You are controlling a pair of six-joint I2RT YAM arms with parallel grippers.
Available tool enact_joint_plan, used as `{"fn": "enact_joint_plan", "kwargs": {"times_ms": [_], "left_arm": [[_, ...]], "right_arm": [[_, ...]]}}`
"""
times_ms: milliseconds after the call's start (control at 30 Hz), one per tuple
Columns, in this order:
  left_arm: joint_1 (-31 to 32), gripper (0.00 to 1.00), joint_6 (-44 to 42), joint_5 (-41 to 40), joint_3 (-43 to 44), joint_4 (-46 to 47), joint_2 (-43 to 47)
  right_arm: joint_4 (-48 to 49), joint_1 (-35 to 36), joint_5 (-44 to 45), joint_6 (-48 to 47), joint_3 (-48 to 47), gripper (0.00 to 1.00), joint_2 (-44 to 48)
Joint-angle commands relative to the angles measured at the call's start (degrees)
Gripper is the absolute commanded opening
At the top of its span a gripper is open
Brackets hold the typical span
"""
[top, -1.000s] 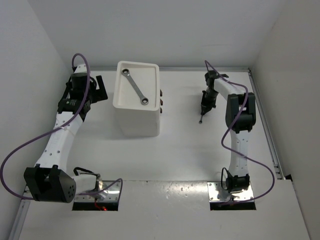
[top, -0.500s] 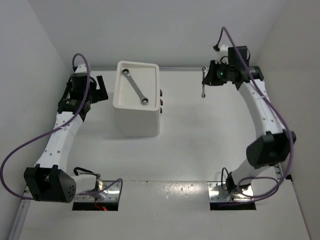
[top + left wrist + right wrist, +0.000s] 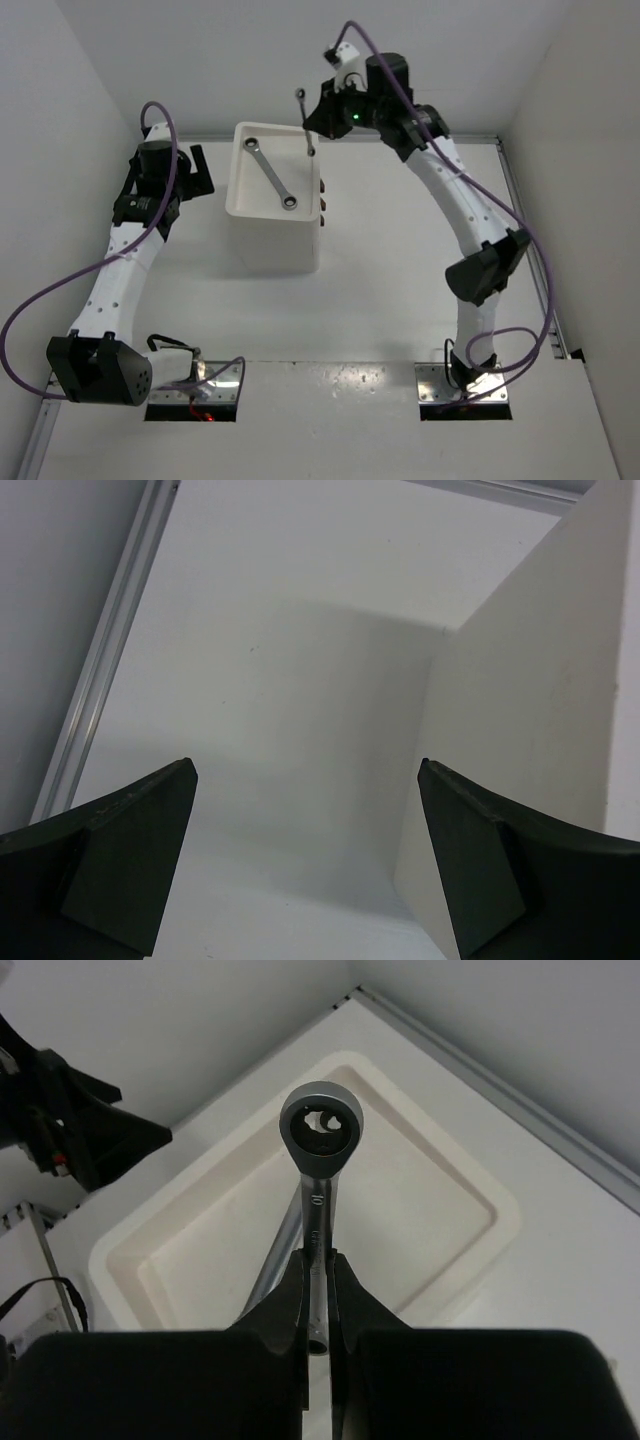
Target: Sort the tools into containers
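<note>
The white drawer unit (image 3: 296, 230) stands at the back left of the table, dark knobs on its right face. One silver wrench (image 3: 272, 175) lies diagonally in its recessed tray top. My right gripper (image 3: 311, 122) is shut on a second silver wrench (image 3: 304, 122) and holds it in the air over the tray's far right corner. In the right wrist view the held wrench (image 3: 320, 1160) sticks up between the fingers, above the tray (image 3: 440, 1210). My left gripper (image 3: 196, 177) is open and empty, left of the unit, whose side wall (image 3: 530, 730) fills the right of the left wrist view. No screwdrivers or pliers show.
White walls close the table at the back and both sides. A metal rail (image 3: 530, 250) runs along the right edge and another (image 3: 110, 670) along the left. Mounting plates (image 3: 465, 385) sit at the near edge.
My right arm has swung from the right side of the table, lifting the wrench and carrying it left to above the tray. The left arm has not moved.
</note>
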State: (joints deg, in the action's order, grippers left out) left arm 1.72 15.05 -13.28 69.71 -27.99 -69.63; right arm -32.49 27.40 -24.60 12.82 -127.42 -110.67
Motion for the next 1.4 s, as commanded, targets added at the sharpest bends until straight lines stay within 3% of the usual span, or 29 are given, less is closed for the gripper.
{"fn": "enact_joint_plan", "kwargs": {"times_ms": [0, 400, 733, 833, 867, 1033, 1167, 1300, 1367], "left_arm": [[-0.66, 0.99, -0.63, -2.36, 1.65, 1.36, 2.04], [-0.66, 0.99, -0.63, -2.89, 0.07, 1.88, 2.04], [-1.19, 0.99, -1.16, -2.2, -1.69, 2.41, 2.04], [-1.19, 0.99, -1.86, -1.66, -1.16, 2.41, 2.04], [-1.19, 0.99, -2.56, -1.05, -0.55, 1.89, 2.04], [-1.19, 0.99, -3.89, 0.18, 1.3, 0.83, 3.71], [-1.19, 0.99, -5.9, 1.49, 1.83, -0.22, 4.84], [-1.19, 0.99, -6.44, 3.79, 1.22, -0.75, 4.85], [-1.19, 0.99, -6.44, 5.19, -0.53, -0.75, 4.85]], "right_arm": [[1.38, 2.49, 4.39, -2.88, -3.8, 0.0, -4.97], [1.99, 5.21, 9.04, -4.55, 0.05, 0.0, -11.32], [1.46, 5.74, 7.9, -2.27, -0.03, 0.0, -15.19], [1.46, 5.74, 8.42, -1.66, 0.59, 0.13, -13.35], [1.99, 5.74, 8.43, -1.13, 1.11, 0.28, -11.08], [3.65, 5.74, 12.9, -0.51, 3.65, 0.64, -0.88], [4.28, 5.74, 21.05, -3.49, 13.38, 0.73, 10.63], [3.94, 0.04, 24.78, -5.0, 24.48, 0.73, 21.36], [2.53, -6.11, 27.47, -5.0, 31.41, 0.73, 25.57]]}}
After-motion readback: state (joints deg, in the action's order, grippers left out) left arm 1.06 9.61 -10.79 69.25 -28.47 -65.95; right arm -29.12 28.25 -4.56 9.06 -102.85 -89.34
